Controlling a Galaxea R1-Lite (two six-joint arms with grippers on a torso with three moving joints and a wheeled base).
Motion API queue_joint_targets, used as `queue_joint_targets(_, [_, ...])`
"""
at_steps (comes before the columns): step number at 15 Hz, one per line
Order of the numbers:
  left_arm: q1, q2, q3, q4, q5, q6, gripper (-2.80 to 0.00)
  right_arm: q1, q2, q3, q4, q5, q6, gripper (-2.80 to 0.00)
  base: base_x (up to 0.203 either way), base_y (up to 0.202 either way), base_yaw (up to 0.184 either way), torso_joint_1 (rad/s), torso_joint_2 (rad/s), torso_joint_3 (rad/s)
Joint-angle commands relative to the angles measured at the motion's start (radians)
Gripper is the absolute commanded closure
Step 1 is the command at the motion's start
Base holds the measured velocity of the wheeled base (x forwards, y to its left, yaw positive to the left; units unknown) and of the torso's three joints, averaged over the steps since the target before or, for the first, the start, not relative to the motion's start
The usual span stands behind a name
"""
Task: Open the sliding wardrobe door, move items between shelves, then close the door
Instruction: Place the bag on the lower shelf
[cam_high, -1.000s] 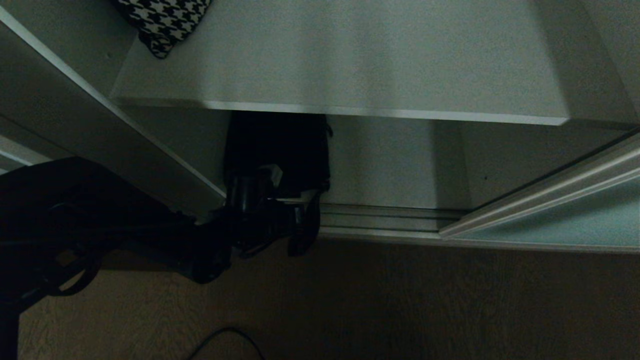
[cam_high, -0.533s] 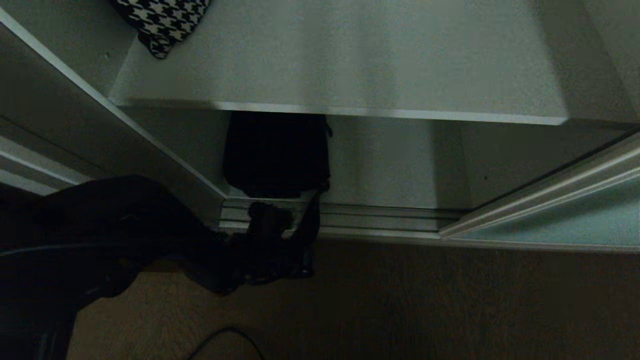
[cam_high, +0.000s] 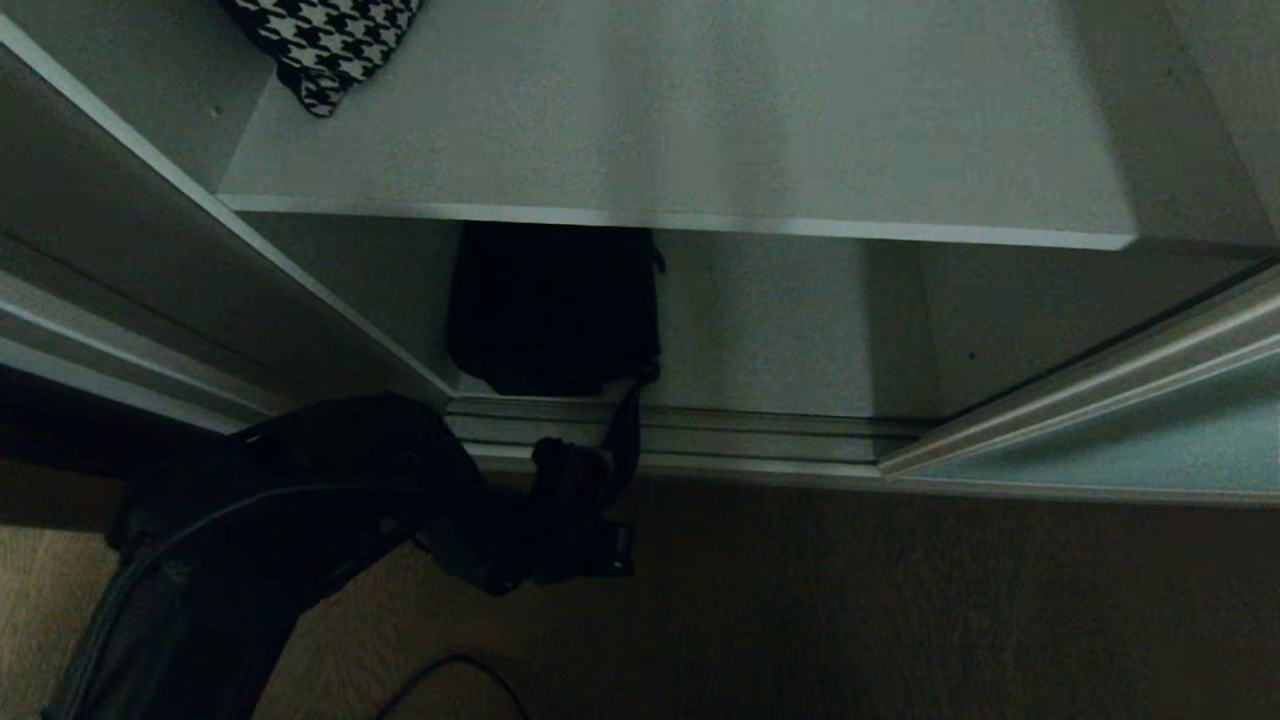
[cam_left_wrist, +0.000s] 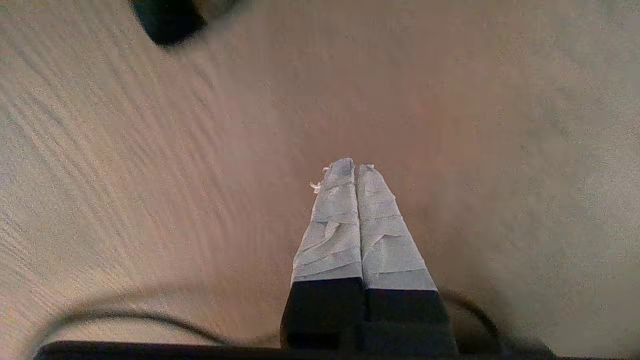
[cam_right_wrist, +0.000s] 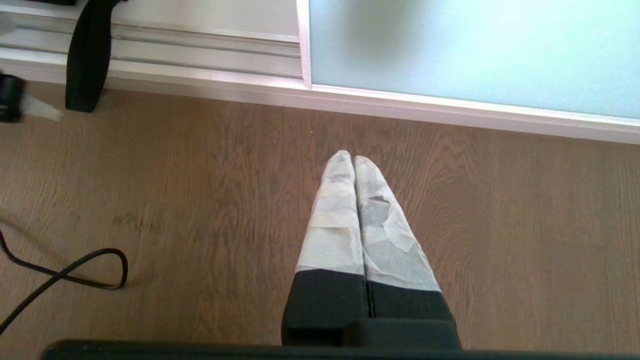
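The sliding wardrobe door stands slid to the right, and its frosted glass also shows in the right wrist view. A houndstooth bag lies at the back left of the upper shelf. Below it, the black bag rests on the lower shelf, its strap hanging over the floor track. My left arm is low in front of the wardrobe. Its gripper is shut and empty, pointing at the wooden floor. My right gripper is parked over the floor, shut and empty.
A ribbed silver track runs along the wardrobe's foot. The wardrobe's side panel rises on the left. A black cable loops on the wooden floor.
My left arm has pulled back out of the wardrobe and sunk toward the floor, away from the black bag. The bag stays on the lower shelf.
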Motion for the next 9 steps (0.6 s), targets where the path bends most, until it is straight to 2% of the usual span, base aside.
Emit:
queue_joint_targets(1, [0.003, 0.072, -0.053, -0.01, 0.032, 0.011, 0.0, 0.0, 0.0, 0.0, 0.0, 0.0, 0.0, 0.0, 0.0, 0.0, 0.0, 0.0, 0.0, 0.0])
queue_joint_targets(3, [0.006, 0.074, -0.06, -0.056, 0.037, 0.021, 0.0, 0.0, 0.001, 0.0, 0.0, 0.0, 0.0, 0.0, 0.0, 0.0, 0.0, 0.0, 0.0, 0.0])
queue_joint_targets(5, [0.008, 0.079, -0.056, -0.113, 0.051, 0.056, 0.0, 0.0, 0.0, 0.0, 0.0, 0.0, 0.0, 0.0, 0.0, 0.0, 0.0, 0.0, 0.0, 0.0])
queue_joint_targets(6, [0.009, 0.081, -0.06, -0.138, 0.066, 0.071, -2.8, 0.0, 0.0, 0.0, 0.0, 0.0, 0.0, 0.0, 0.0, 0.0, 0.0, 0.0, 0.0, 0.0])
queue_joint_targets(7, [0.01, 0.081, -0.058, -0.17, 0.068, 0.081, -2.8, 0.0, 0.001, 0.0, 0.0, 0.0, 0.0, 0.0, 0.0, 0.0, 0.0, 0.0, 0.0, 0.0])
queue_joint_targets(9, [0.022, 0.091, -0.058, -0.21, 0.071, 0.145, -2.8, 0.0, 0.001, 0.0, 0.0, 0.0, 0.0, 0.0, 0.0, 0.0, 0.0, 0.0, 0.0, 0.0])
